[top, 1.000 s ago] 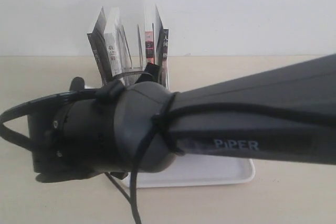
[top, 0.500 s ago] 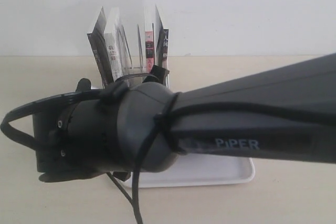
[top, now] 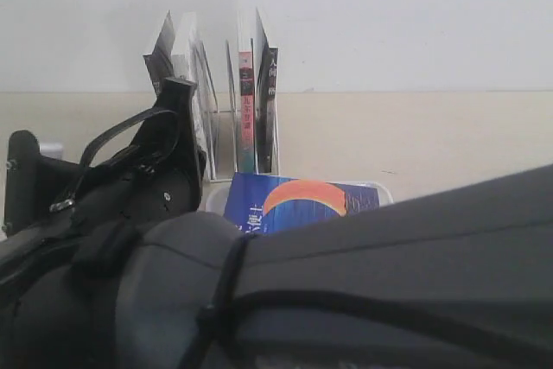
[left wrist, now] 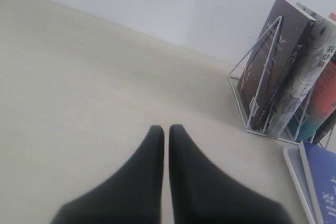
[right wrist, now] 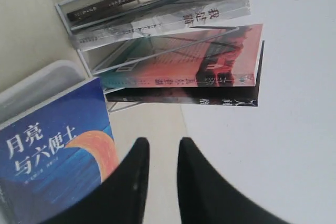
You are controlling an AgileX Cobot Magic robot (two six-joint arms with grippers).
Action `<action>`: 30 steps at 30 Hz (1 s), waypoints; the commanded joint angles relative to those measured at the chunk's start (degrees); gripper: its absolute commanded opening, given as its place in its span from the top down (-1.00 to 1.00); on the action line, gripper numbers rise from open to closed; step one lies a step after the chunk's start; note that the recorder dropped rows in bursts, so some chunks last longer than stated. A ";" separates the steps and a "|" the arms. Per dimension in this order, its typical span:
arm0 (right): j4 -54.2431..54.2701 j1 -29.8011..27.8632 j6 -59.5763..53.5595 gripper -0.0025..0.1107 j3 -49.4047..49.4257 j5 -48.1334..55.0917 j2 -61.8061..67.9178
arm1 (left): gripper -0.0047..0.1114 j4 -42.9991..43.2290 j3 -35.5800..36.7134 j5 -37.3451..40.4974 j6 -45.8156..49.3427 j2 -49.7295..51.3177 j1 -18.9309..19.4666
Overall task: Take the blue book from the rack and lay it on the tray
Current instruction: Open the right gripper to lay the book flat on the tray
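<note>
The blue book with its orange crescent lies flat, cover up, on the white tray in front of the white wire rack. In the right wrist view my right gripper is open and holds nothing. It sits just past the edge of the blue book, over bare table, and points at the rack. My left gripper is shut on nothing over bare table, well to the side of the rack. The blue book shows at that view's edge.
Several books still stand in the rack, among them a pink-and-teal-spined book and a black-spined book. A white wall rises right behind the rack. My right arm fills the front of the exterior view and hides most of the tray.
My right arm has swung up and toward the camera, uncovering the blue book lying on the tray. Its wrist now points forward and somewhat down toward the rack, a little higher than before.
</note>
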 commanded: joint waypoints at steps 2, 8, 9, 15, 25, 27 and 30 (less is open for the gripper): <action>-1.66 -0.12 0.84 0.68 -0.04 0.41 -1.18 | 0.85 0.03 0.15 -0.30 0.25 -0.18 0.14; 7.18 -0.12 16.80 0.96 0.21 0.41 -12.91 | 0.85 0.03 0.15 -0.30 0.25 -0.18 0.14; 6.91 -0.12 17.77 0.96 1.28 0.41 -15.34 | 0.85 0.03 0.15 -0.30 0.25 -0.18 0.14; 0.71 -10.45 23.34 0.96 19.92 0.41 -33.26 | 0.85 0.03 0.15 -0.30 0.25 -0.18 0.14; -2.00 -39.57 13.70 0.96 29.52 -29.68 -53.67 | 0.85 0.03 0.15 -0.30 0.25 -0.18 0.14; -2.31 -40.65 14.57 0.96 29.52 -28.73 -56.11 | 0.85 0.03 0.15 -0.30 0.25 -0.18 0.14; -2.06 -40.65 15.32 0.96 29.52 -26.77 -58.86 | 0.85 0.03 0.15 -0.30 0.25 -0.18 0.14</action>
